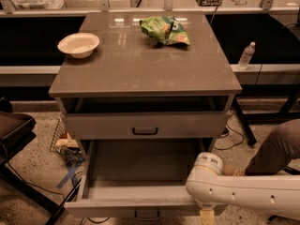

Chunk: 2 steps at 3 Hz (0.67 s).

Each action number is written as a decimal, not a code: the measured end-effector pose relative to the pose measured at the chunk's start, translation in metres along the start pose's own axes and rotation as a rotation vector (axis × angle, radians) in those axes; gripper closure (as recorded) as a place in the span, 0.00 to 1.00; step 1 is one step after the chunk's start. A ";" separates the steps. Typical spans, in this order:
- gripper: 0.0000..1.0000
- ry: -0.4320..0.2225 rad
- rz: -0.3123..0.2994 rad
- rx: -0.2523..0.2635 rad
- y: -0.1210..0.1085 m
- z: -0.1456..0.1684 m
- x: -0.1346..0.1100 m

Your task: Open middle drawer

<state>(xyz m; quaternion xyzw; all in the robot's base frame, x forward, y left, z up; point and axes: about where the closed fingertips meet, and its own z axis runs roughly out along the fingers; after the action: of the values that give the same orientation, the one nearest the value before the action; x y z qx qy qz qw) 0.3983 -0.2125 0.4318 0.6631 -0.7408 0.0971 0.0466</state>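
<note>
The middle drawer is pulled far out at the bottom of the camera view. Its plain grey interior is empty, and its dark pull handle shows on the front panel at the frame's lower edge. My white arm reaches in from the lower right. My gripper hangs down at the drawer's front right corner, mostly cut off by the frame's edge. Above the open drawer, another pale-grey drawer front with a dark handle is closed.
The brown cabinet top holds a white bowl and a green chip bag. A water bottle stands at the right. A person's leg is at the right, a dark chair at the left, and cables lie on the floor.
</note>
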 end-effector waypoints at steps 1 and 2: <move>0.00 0.004 -0.047 0.008 -0.004 -0.025 -0.003; 0.00 0.030 -0.146 0.037 -0.013 -0.088 -0.017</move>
<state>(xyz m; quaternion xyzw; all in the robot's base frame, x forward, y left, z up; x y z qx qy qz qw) 0.4080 -0.1793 0.5151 0.7146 -0.6877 0.1172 0.0525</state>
